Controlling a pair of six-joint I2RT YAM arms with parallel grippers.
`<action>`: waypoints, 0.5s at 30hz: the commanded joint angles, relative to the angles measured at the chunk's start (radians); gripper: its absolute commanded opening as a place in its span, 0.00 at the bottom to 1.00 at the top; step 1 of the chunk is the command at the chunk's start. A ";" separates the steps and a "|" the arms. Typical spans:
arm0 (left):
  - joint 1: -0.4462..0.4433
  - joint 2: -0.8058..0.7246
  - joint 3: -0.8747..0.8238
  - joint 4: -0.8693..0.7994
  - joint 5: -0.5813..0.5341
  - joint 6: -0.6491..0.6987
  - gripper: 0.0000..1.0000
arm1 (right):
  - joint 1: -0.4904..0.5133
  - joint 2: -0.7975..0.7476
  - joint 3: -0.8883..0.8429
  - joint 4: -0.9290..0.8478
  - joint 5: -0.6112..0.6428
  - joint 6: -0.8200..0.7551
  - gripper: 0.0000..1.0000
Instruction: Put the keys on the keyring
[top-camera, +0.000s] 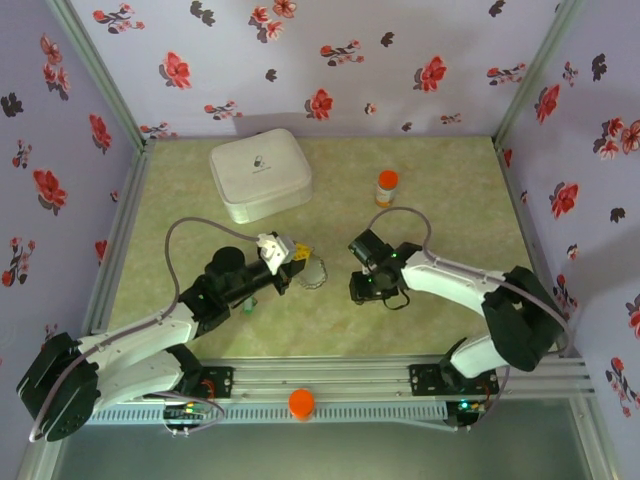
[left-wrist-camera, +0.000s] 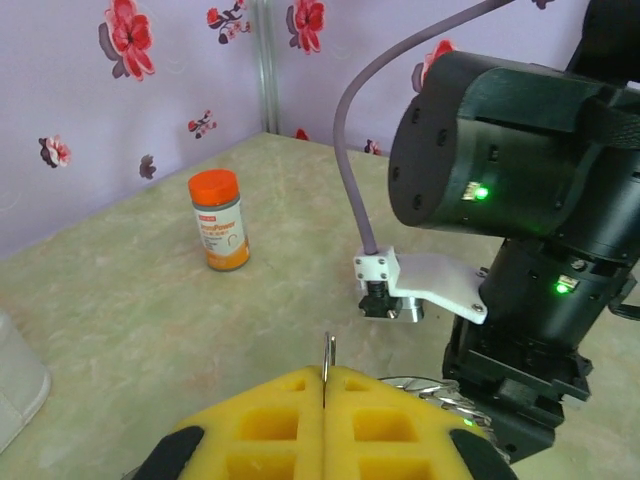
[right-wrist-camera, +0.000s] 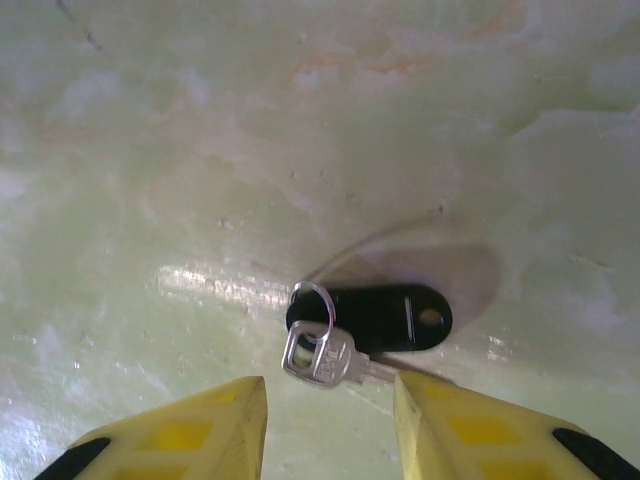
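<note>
My left gripper (left-wrist-camera: 326, 375) is shut, its yellow pads pinching a thin metal piece of the keyring (left-wrist-camera: 328, 352) that sticks up edge-on between them. More of the grey chain (left-wrist-camera: 432, 392) lies just right of the pads, and from above it reads as a pale loop (top-camera: 313, 272) by the left gripper (top-camera: 299, 258). My right gripper (right-wrist-camera: 330, 385) points down at the table, open. A silver key (right-wrist-camera: 320, 355) lies between its fingertips, joined by a small ring (right-wrist-camera: 312, 303) to a black oval head (right-wrist-camera: 385, 318). A small green piece (top-camera: 248, 304) shows under the left arm.
An orange-capped pill bottle (top-camera: 387, 187) stands at the back right of the mat. A white square box (top-camera: 260, 175) sits at the back left. The right arm's wrist (left-wrist-camera: 520, 170) looms close in front of my left gripper. Flowered walls enclose the mat.
</note>
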 joint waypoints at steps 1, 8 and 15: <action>-0.011 -0.011 0.022 -0.008 -0.022 0.007 0.00 | -0.025 0.040 0.044 0.024 -0.042 0.012 0.36; -0.015 -0.011 0.022 -0.009 -0.023 0.015 0.00 | -0.031 0.097 0.060 0.008 -0.051 -0.003 0.32; -0.020 -0.011 0.025 -0.014 -0.022 0.021 0.00 | -0.031 0.135 0.065 0.006 -0.092 -0.019 0.21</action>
